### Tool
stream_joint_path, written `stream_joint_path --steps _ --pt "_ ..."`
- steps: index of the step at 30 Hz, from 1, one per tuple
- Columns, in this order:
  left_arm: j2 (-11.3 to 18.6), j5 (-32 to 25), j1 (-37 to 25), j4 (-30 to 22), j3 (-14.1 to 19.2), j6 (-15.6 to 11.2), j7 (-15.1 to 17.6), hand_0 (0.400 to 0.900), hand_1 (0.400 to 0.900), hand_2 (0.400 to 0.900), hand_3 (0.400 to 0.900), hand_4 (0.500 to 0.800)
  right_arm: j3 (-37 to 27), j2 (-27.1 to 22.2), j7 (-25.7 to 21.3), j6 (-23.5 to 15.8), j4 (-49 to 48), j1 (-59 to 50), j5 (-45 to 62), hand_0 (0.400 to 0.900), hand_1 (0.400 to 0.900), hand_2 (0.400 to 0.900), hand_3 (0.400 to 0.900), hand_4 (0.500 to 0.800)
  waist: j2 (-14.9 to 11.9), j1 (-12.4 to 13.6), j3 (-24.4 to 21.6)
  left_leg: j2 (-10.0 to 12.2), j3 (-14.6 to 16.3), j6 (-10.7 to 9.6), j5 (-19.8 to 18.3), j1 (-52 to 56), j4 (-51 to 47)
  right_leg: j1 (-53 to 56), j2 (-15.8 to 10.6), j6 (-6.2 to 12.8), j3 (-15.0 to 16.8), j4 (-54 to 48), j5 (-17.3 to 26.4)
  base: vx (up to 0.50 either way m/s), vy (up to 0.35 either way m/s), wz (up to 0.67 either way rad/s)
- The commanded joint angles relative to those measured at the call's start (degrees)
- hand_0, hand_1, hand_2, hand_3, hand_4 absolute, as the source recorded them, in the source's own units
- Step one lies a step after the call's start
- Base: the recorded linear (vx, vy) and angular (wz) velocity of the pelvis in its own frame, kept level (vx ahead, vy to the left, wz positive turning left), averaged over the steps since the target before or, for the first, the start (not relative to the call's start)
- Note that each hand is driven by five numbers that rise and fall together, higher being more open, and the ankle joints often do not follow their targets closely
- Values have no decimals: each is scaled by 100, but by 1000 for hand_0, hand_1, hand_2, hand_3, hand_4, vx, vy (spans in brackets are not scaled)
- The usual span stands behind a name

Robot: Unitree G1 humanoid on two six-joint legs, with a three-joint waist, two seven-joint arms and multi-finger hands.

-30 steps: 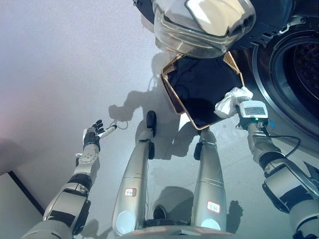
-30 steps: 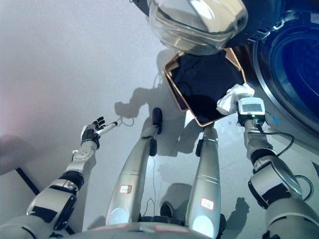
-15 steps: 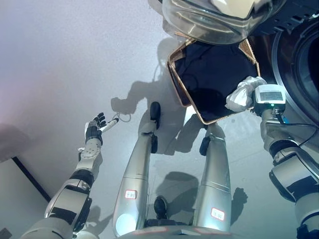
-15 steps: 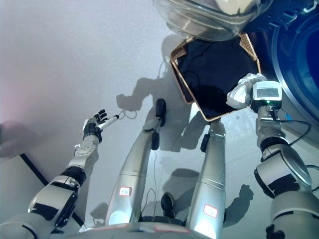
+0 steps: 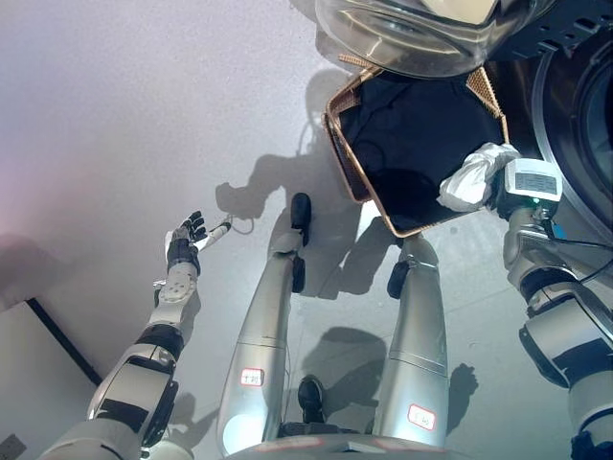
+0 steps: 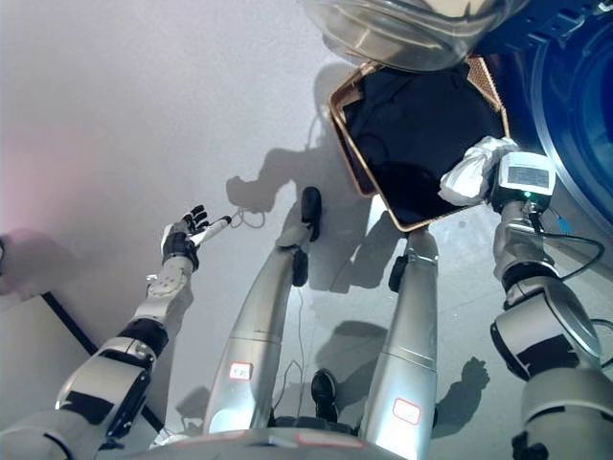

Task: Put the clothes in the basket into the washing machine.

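A brown wicker basket stands on the grey floor in front of me, with dark clothes inside. My right hand is over the basket's right corner, shut on a bunched white cloth lifted above the rim. The washing machine's round opening is at the far right. Its glass door hangs open over the basket's far side. My left hand is out to the left above the floor, open with fingers spread, holding nothing.
A pale panel with a black edge lies on the floor at the lower left. The open glass door overhangs the basket's far edge.
The whole picture has shifted, so the camera moved. My right hand still holds the white cloth at the basket's right corner, at the same height. The left hand stays spread.
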Motion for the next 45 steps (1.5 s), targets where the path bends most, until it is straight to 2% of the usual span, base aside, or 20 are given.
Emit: stream_joint_path --steps 1,4,5,8,17,23,26,31,35,37,40,45 --pt "132 -75 674 341 219 -230 275 900 900 900 900 800 -213 129 -198 -295 -342 449 753 400 400 400 400 500 98 -168 -542 187 -414 -465 -81 -18 -344 162 -103 187 187 260 -288 48 8 -11" --pt "111 -50 675 534 276 -236 281 900 900 900 900 800 -384 300 -122 -523 -541 579 1182 400 400 400 400 500 18 -225 -606 237 -400 -472 -36 267 -591 469 -97 204 113 -40 -210 31 10 -7" --pt "82 -48 679 562 306 -226 283 900 900 900 900 800 -467 360 -100 -585 -696 659 1325 400 400 400 400 500 -19 -268 -608 240 -364 -456 194 328 -760 570 -115 191 74 -251 21 -19 20 -4" --pt "114 7 660 868 416 -192 289 900 900 900 900 800 -678 503 -57 -774 -939 843 1715 400 400 400 400 500 -124 -339 -636 287 -353 -492 242 797 -1065 1076 -125 226 -25 -607 105 50 1 -9" --pt "217 134 770 1090 606 -168 326 900 900 900 900 800 -924 782 108 -892 -1474 1478 1890 400 400 400 400 500 -373 -480 -678 320 -323 -539 331 2409 -1897 2867 -160 327 -260 -1702 364 97 -4 -10" --pt "251 216 921 1319 769 -111 272 900 900 900 900 800 -1114 1023 333 -901 -1229 1845 1999 400 400 400 400 500 -421 -506 -825 342 -307 -549 383 3138 -2276 3682 -204 361 -382 -2174 472 87 -6 -3" --pt "243 266 1032 1397 866 -86 239 900 900 900 900 800 -1482 1195 405 -1012 -1187 2065 2514 400 400 400 400 500 -418 -531 -934 360 -294 -541 364 3417 -2363 3940 -206 358 -405 -2266 467 91 2 -3" --pt "263 308 1228 1557 1072 -34 200 900 900 900 900 800 -2249 1588 763 -1441 -1182 2329 4323 400 400 400 400 500 -364 -543 -1077 392 -269 -524 289 3840 -2465 4313 -184 354 -387 -2322 386 87 1 -4" --pt "273 274 1322 1751 1181 3 126 900 900 900 900 800 -2602 1775 1196 -1659 -1115 2390 5484 400 400 400 400 500 -314 -546 -1186 422 -245 -524 271 4099 -2589 4513 -184 358 -391 -2391 347 65 -13 -4" --pt "289 282 1354 1803 1192 17 69 900 900 900 900 800 -2684 1798 1444 -1691 -1065 2357 5953 400 400 400 400 500 -291 -535 -1245 430 -231 -529 264 4183 -2625 4562 -178 352 -381 -2408 337 54 -31 -4" --pt "269 286 1390 1849 1164 47 0 900 900 900 900 800 -3106 1855 1727 -1830 -907 2253 7277 400 400 400 400 500 -259 -522 -1319 468 -215 -538 247 4288 -2672 4621 -149 336 -360 -2433 314 44 -40 -5" --pt "257 264 1422 1898 1054 97 -109 900 900 900 900 800 -3558 1660 2067 -1811 -691 1937 8569 400 400 400 400 500 -231 -502 -1411 533 -183 -561 246 4352 -2727 4623 -81 309 -339 -2445 282 19 -52 -6"
